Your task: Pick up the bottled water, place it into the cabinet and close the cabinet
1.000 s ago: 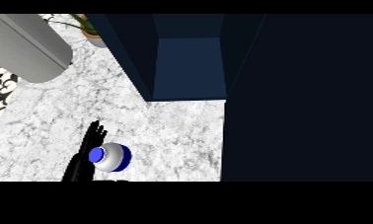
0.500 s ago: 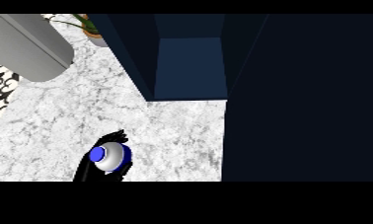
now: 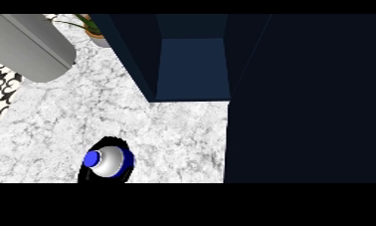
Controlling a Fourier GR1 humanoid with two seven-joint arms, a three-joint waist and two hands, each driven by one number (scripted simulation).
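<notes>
**Robot hand closes around bottled water at surface's near edge**

The bottled water (image 3: 110,163), seen from above with its blue cap (image 3: 92,159) toward the left, stands on the marble surface (image 3: 183,135) at the view's lower left. The left robot hand (image 3: 83,174) is curled round it, with black fingers showing above, left and right of the bottle. 1 second ago that hand stood to the bottle's left with its fingers straight. The bottle itself has barely moved. Up and to the right, well apart, the dark blue cabinet (image 3: 192,68) stands open. Its door (image 3: 301,100) fills the view's right side. A grey cylinder (image 3: 33,46) and a potted plant (image 3: 91,25) sit at the upper left.
</notes>
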